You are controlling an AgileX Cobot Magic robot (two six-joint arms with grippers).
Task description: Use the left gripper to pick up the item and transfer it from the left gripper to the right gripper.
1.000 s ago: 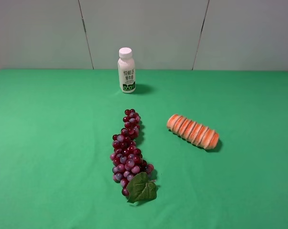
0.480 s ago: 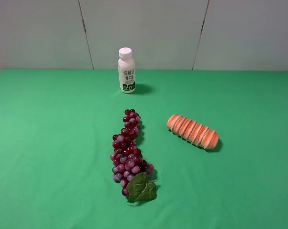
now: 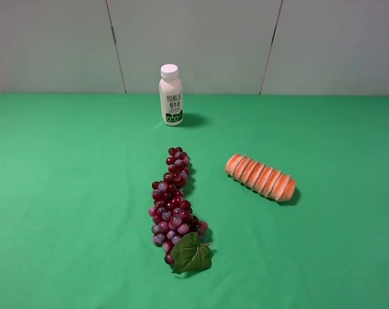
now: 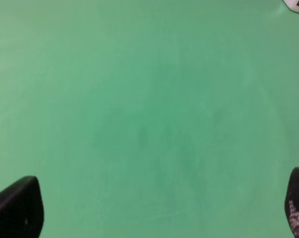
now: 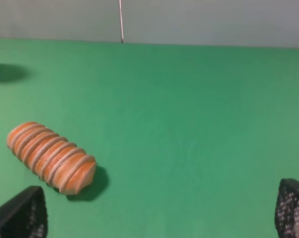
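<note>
The orange-and-cream ribbed toy bread loaf [image 3: 260,177] lies on the green cloth, right of centre in the exterior high view. It also shows in the right wrist view [image 5: 51,156], lying flat and apart from the fingers. Neither arm shows in the exterior high view. My left gripper [image 4: 159,210] is open; only its two black fingertips [image 4: 18,208] show over bare green cloth. My right gripper [image 5: 159,218] is open and empty, its fingertips [image 5: 21,215] wide apart, with the loaf ahead of one of them.
A dark red grape bunch with a green leaf [image 3: 175,209] lies at the centre of the cloth. A white bottle [image 3: 170,94] stands upright at the back; a sliver of it shows in the left wrist view [image 4: 298,4]. A grey panelled wall [image 3: 194,45] bounds the far edge.
</note>
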